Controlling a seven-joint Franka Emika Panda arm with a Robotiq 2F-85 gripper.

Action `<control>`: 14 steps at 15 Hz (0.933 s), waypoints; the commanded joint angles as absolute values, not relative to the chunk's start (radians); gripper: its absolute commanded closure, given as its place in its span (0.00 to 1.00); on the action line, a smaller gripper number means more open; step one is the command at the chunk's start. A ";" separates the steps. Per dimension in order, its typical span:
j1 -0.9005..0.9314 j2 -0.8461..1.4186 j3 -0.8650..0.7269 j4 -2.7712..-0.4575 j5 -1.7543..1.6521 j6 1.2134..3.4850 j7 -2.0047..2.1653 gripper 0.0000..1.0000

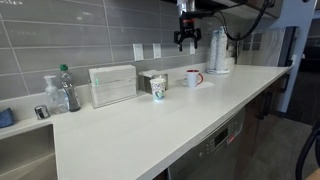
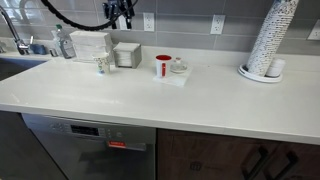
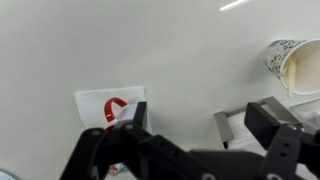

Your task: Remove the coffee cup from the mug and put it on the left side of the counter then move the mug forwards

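In an exterior view the gripper (image 1: 186,42) hangs high above the back edge of the counter (image 1: 150,125), clear of everything. Below it, the red and white mug (image 1: 194,77) stands near the back edge. The patterned coffee cup (image 1: 158,88) stands upright on the counter, apart from the mug and between it and the napkin box (image 1: 112,85). In an exterior view the gripper (image 2: 122,15) sits at the top of the picture over the cup (image 2: 101,65), while the mug (image 2: 163,66) rests on a white mat (image 2: 176,78), well apart from the tall stack of cups (image 2: 272,40) toward the far end. In the wrist view the gripper (image 3: 198,130) has its fingers spread and holds nothing. The mug (image 3: 115,108) is partly hidden behind one finger, and the cup (image 3: 295,65) lies toward the picture's edge.
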State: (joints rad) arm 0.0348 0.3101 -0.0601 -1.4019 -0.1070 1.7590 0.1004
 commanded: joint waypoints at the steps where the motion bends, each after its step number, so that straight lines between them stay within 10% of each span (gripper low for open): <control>1: 0.030 0.259 -0.048 -1.490 -0.143 1.777 0.071 0.00; 14: -0.042 -0.152 -0.058 -1.902 -0.109 1.702 -0.115 0.00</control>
